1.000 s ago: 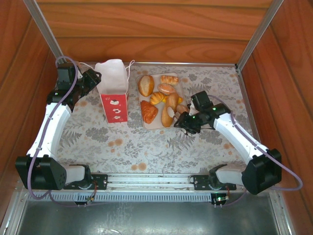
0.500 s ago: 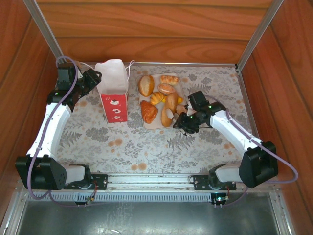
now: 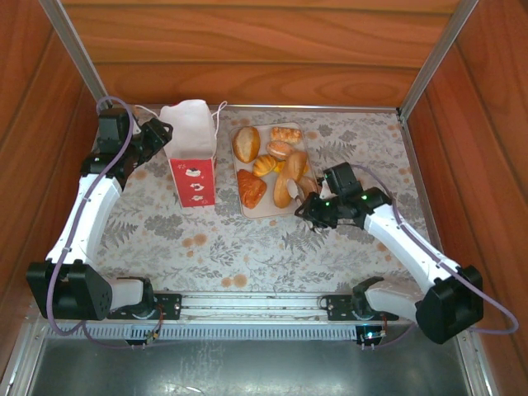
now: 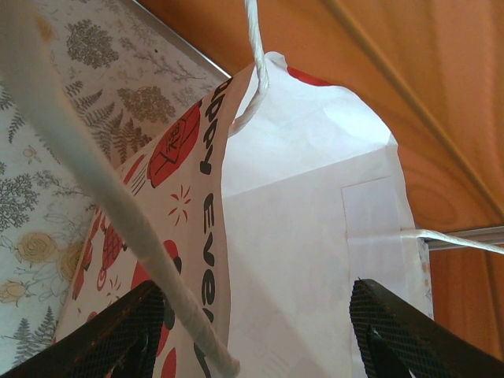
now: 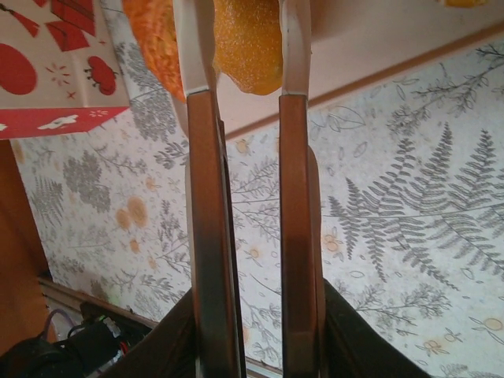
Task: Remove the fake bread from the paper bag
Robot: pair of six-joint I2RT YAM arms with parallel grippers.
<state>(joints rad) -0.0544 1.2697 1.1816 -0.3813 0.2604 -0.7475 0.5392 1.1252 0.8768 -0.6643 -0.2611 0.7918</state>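
Note:
The paper bag (image 3: 190, 157) stands upright at the back left, white on top with a red lower band. My left gripper (image 3: 155, 132) is open at the bag's left side. In the left wrist view its fingers (image 4: 102, 339) stand wide on either side of the bag's wall (image 4: 315, 236), and a cord handle (image 4: 118, 213) crosses in front. What shows of the bag's inside is white paper. Several fake breads (image 3: 252, 188) lie on the beige tray (image 3: 262, 211). My right gripper (image 3: 308, 209) hovers by the tray's near right corner, its jaws narrowly open and holding a bread. The bread (image 5: 244, 39) is between its fingertips.
Wooden walls close in the floral tablecloth (image 3: 247, 247) on three sides, with metal posts at the back corners. The tray sits just right of the bag. A metal rail (image 3: 247, 305) with the arm bases runs along the near edge.
The right gripper's jaws have narrowed, and that arm has drawn back a little toward the near edge. The left arm and the bag have not moved.

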